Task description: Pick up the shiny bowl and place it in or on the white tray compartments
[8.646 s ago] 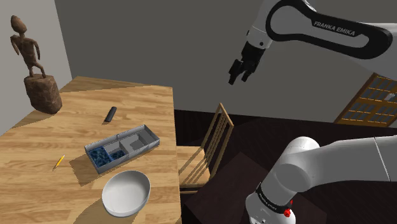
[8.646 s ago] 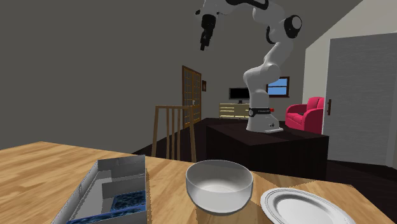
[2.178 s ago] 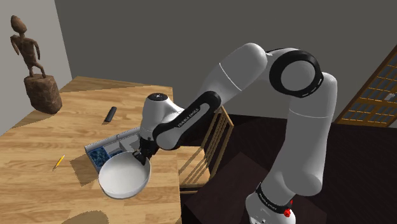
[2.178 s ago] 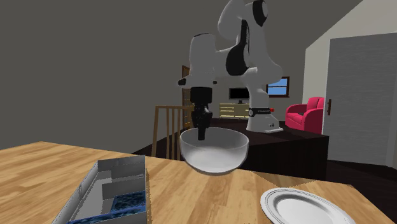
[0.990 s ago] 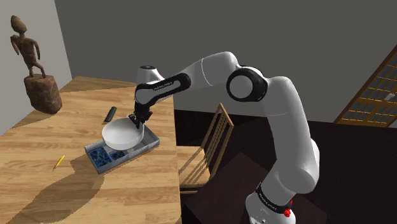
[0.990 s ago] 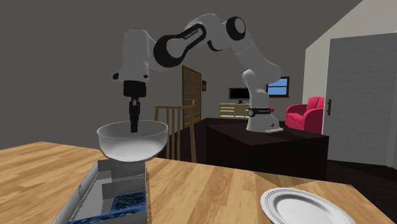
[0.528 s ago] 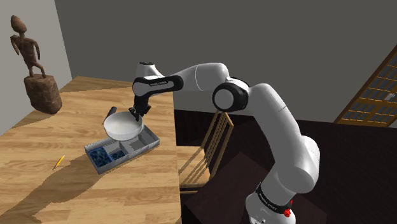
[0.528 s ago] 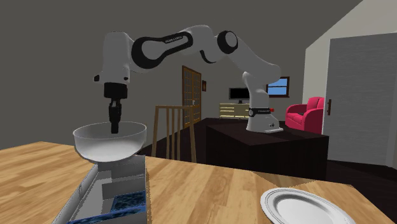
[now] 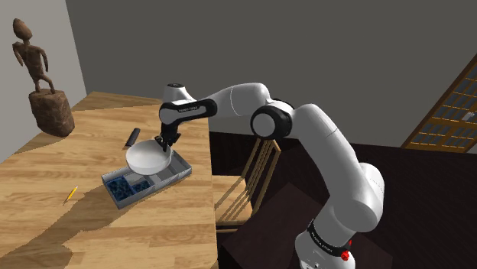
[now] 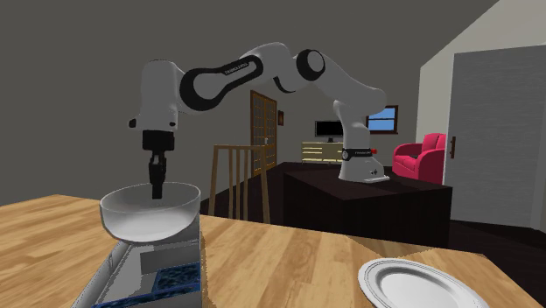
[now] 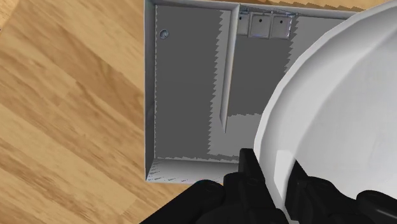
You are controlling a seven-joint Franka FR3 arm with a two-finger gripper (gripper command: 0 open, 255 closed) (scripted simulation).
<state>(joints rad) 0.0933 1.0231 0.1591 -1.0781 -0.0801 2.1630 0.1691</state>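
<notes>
The gripper (image 11: 275, 170) is clamped on the rim of the bowl (image 11: 337, 108), one black finger outside the wall and one inside. So the pick-up is done and the bowl hangs from the claw.

Just beneath it, the wrist view shows the grey dividers and pale wall of the tray (image 11: 150, 95), with bare compartments beside the bowl's edge and the wooden table (image 11: 70, 114) past the tray wall.

In the second exterior view the white plate (image 10: 409, 284) lies nearest, at about 4 o'clock from the bowl (image 10: 149, 214). The tray (image 10: 109, 271) is at about 7 o'clock, directly under the bowl, and its blue-patterned compartment (image 10: 175, 282) is on the near side. The bowl's base overlaps the tray's far wall here, and I cannot tell whether it touches. The gripper (image 10: 157, 186) drops straight down into the bowl at 12 o'clock.

In the shoulder view the bowl (image 9: 147, 158) covers the farther compartments of the tray (image 9: 180, 172). The gripper (image 9: 162, 140) holds its rim at about 2 o'clock. Farther off, a dark stick-shaped object (image 9: 132, 137) lies at 11 o'clock from the bowl, and a carved figure (image 9: 38, 76) stands well apart at 10 o'clock.

By my judgement the carry is essentially finished. What is left is to settle the bowl onto the compartments, release it and withdraw.
</notes>
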